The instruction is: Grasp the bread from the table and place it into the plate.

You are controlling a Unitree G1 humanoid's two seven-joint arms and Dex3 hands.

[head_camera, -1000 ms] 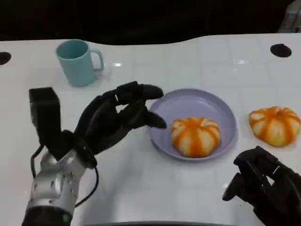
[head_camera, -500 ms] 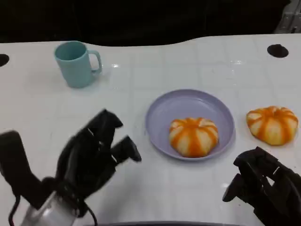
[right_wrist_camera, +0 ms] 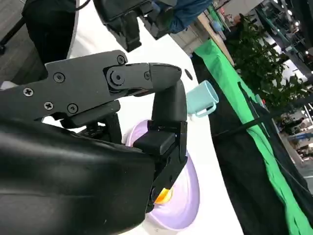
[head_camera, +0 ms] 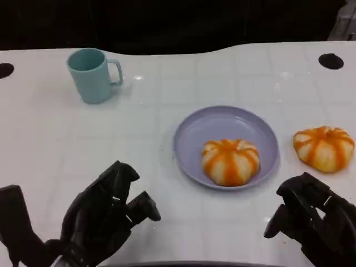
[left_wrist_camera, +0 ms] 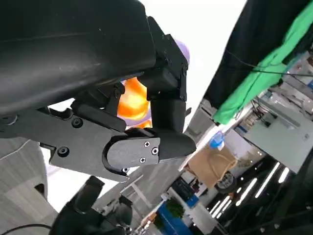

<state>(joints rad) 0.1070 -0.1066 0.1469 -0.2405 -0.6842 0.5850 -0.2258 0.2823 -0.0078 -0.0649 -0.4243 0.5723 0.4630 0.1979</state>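
Your left hand (head_camera: 105, 219) has drawn back near-left, empty, fingers nearly closed; bread (head_camera: 230, 161) sits in the plate (head_camera: 192, 133); placement looks done.

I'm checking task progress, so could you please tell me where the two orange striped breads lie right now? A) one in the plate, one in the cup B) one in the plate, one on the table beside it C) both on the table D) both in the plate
B: one bread lies in the purple plate, while the other bread sits on the white table beside it.
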